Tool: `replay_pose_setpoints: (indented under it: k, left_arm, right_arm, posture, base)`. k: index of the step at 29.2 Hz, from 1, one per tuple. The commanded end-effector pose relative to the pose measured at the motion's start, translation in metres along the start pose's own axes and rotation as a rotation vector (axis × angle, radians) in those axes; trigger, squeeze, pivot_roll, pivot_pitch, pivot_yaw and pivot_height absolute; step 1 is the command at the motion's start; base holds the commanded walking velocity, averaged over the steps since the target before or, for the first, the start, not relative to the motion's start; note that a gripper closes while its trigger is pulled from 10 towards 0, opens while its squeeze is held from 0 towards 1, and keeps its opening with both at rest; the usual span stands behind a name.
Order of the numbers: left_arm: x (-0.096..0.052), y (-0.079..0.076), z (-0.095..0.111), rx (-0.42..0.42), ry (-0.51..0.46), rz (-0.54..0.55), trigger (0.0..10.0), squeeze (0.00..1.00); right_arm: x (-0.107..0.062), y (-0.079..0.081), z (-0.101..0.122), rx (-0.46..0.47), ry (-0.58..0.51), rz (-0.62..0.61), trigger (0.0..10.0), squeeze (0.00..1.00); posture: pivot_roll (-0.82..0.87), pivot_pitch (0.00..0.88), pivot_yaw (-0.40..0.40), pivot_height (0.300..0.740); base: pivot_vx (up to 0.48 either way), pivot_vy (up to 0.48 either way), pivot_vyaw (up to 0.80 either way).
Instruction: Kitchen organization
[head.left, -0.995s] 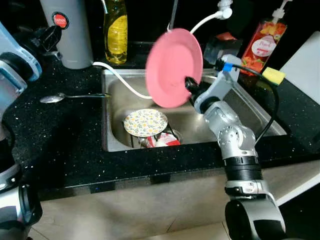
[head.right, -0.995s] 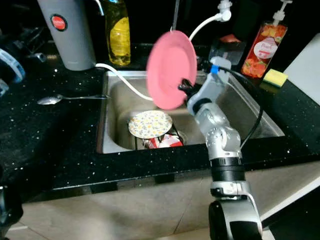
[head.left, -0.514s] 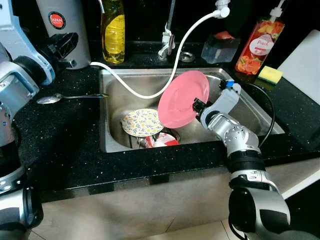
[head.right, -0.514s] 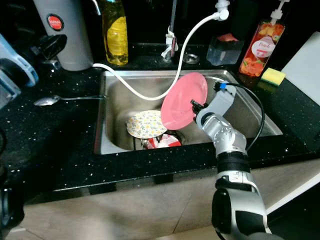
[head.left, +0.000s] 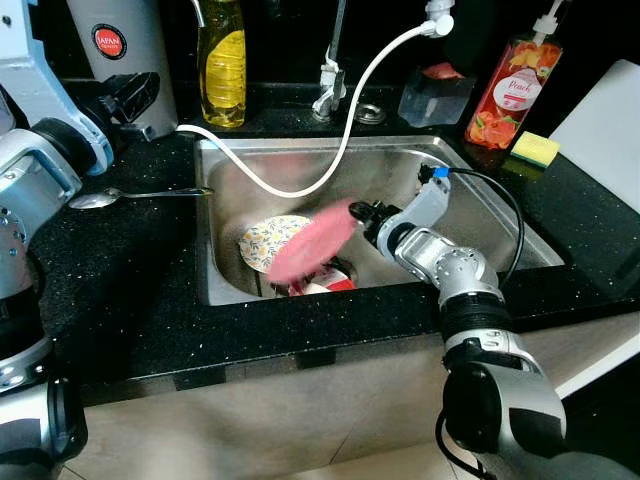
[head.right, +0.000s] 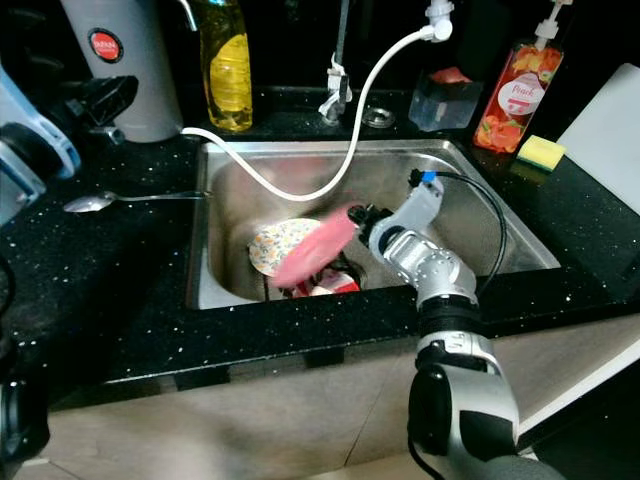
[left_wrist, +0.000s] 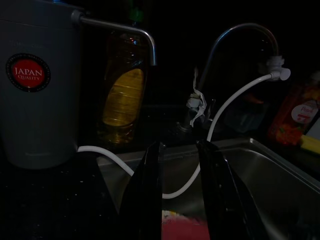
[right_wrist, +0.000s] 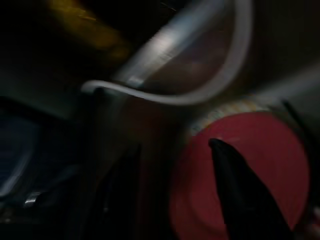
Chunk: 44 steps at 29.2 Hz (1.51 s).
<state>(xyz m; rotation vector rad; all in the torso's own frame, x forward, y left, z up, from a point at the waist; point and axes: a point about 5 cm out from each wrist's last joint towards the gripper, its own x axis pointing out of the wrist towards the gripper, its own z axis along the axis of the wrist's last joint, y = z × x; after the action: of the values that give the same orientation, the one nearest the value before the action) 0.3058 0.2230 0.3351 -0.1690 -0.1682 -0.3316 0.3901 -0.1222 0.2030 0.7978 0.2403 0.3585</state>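
Sink (head.left: 470, 195): brushed stainless steel, dull sheen. Countertop (head.left: 130, 290): glossy black stone with pale speckles. Pink plate (head.left: 310, 243): smooth and matt (blurred, so the material cannot be told). Patterned plate (head.left: 262, 240): smooth, floral print. Hose (head.left: 340, 165): smooth white plastic. Spoon (head.left: 110, 197): polished metal. Yellow bottle (head.left: 222, 62): clear glossy plastic. Sponge (head.left: 530, 148): porous yellow foam.
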Motion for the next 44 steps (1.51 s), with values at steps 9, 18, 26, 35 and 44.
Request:
replay_pose_setpoints:
  k: [9,18,26,35,44]
  left_arm:
    - [0.002,-0.009,-0.006,0.003,0.015,-0.033,10.0,0.00]
    - [0.003,0.016,-0.017,0.020,0.099,0.168,10.0,0.00]
    - [-0.003,0.033,-0.027,0.403,0.235,0.346,10.0,0.00]
    - [-0.013,0.032,-0.042,0.744,0.395,0.228,10.0,0.00]
    - [-0.018,0.041,-0.062,0.940,0.503,0.199,10.0,0.00]
  right_arm:
    - [-0.030,0.036,0.054,-0.126,-0.385,0.244,10.0,0.00]
    - [-0.039,0.078,0.024,-0.525,-0.340,0.347,10.0,0.00]
    - [-0.044,0.082,0.021,-0.543,-0.355,0.354,10.0,0.00]
    - [-0.045,0.078,0.022,-0.550,-0.363,0.330,10.0,0.00]
    - [-0.045,0.077,0.021,-0.547,-0.359,0.328,10.0,0.00]
  posture:
    - [0.11,0.000,-0.083,0.740]
    - [0.11,0.000,-0.072,0.740]
    - [0.12,0.000,-0.074,0.740]
    - [0.12,0.000,-0.074,0.740]
    - [0.12,0.000,-0.073,0.740]
  base:
    - [0.000,0.000,0.00]
    - [0.000,0.000,0.00]
    - [0.000,0.000,0.00]
    - [0.000,0.000,0.00]
    - [0.000,0.000,0.00]
